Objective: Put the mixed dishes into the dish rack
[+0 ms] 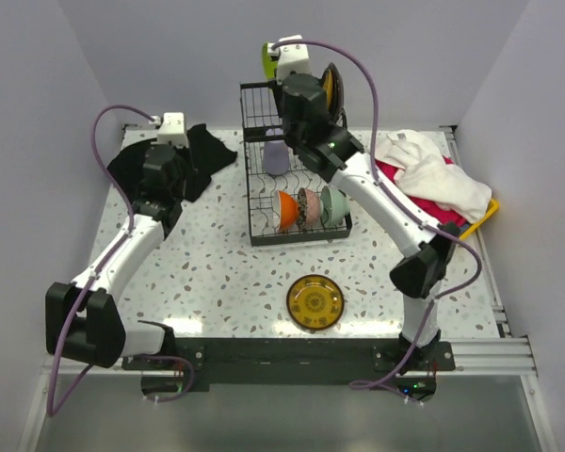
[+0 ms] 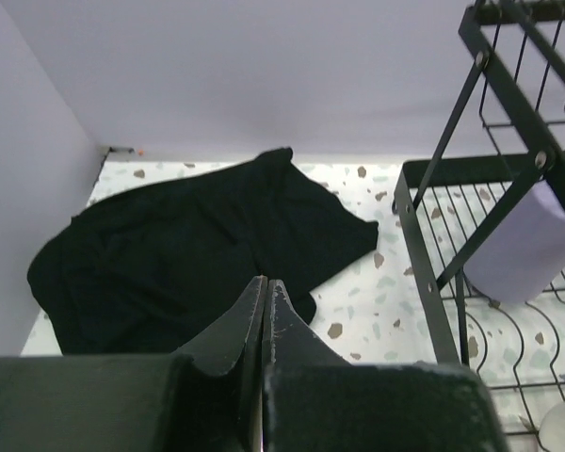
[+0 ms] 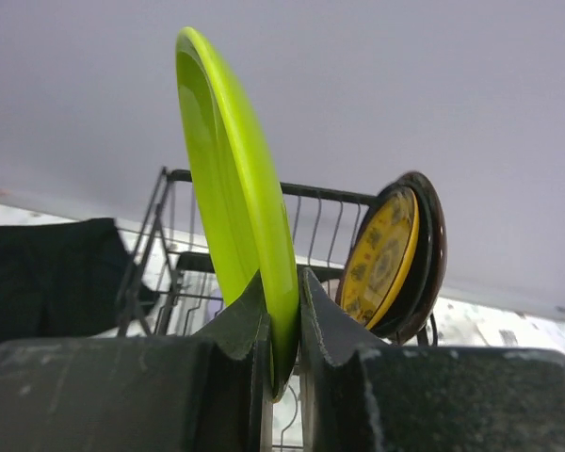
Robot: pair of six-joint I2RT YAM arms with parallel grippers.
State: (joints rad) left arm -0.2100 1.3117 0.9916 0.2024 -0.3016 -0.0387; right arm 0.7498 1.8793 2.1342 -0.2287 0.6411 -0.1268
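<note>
On the near table (image 1: 217, 273), at 6 o'clock from the dish rack (image 1: 252, 221), a yellow-and-black plate (image 1: 314, 302) lies flat. Three bowls (image 1: 307, 207) stand on edge in the rack's lower grid, a lavender mug (image 1: 276, 156) behind them. At 9 o'clock the left claw (image 2: 266, 306), pressed together and empty, hangs over a black cloth (image 2: 188, 254). At 12 o'clock the right claw (image 3: 281, 311) pinches the lime green plate (image 3: 235, 188) upright by its rim, beside the raised basket. A standing plate (image 3: 391, 254) sits at its 2 o'clock.
</note>
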